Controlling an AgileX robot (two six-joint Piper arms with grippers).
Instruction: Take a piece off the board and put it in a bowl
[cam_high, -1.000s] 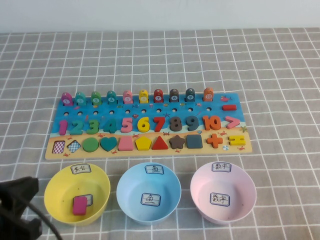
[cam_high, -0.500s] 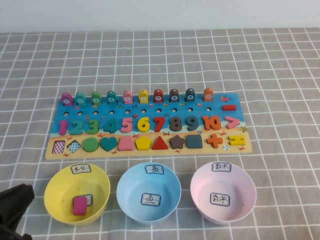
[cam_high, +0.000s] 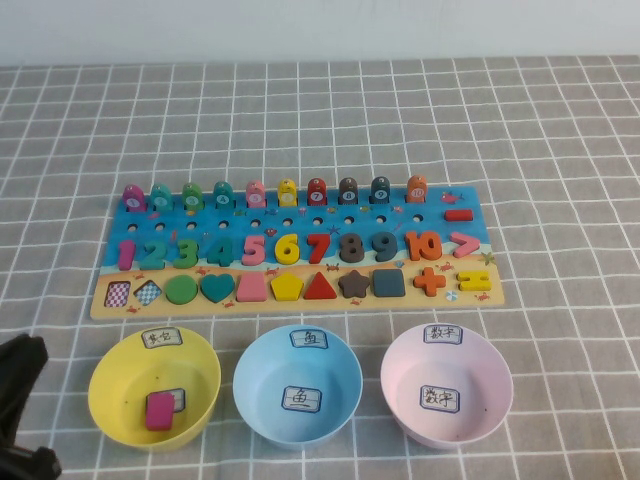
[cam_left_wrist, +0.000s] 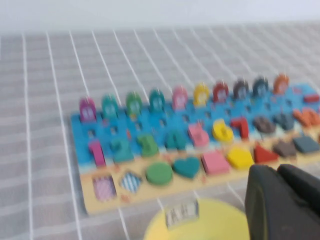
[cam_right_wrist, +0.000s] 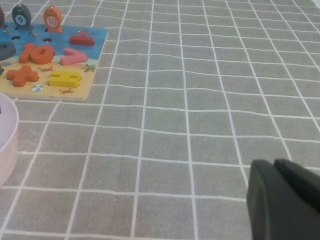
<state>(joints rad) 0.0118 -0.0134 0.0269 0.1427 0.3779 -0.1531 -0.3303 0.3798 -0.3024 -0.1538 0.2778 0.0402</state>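
Observation:
The magenta-pink piece (cam_high: 160, 410) lies flat at the bottom of the yellow bowl (cam_high: 125, 385), beside the label inside it. The board (cam_high: 440, 215) lies behind the row of bowls; its two leftmost shape slots show bare patterned bottoms. My left gripper (cam_high: 25, 360) is at the table's near left corner, left of the yellow bowl and clear of it. In the left wrist view the left gripper (cam_left_wrist: 277, 172) is shut and empty. My right gripper (cam_right_wrist: 274, 165) is shut and empty over bare cloth, right of the board (cam_right_wrist: 95, 40).
A light blue bowl (cam_high: 250, 385) and a pale pink bowl (cam_high: 400, 385) stand to the right of the yellow one, in front of the board. A grey checked cloth (cam_high: 560, 150) covers the table. The pink bowl's edge (cam_right_wrist: 7, 135) shows in the right wrist view.
My left arm has drawn back toward the near left corner, away from the yellow bowl. The piece has stayed in the bowl.

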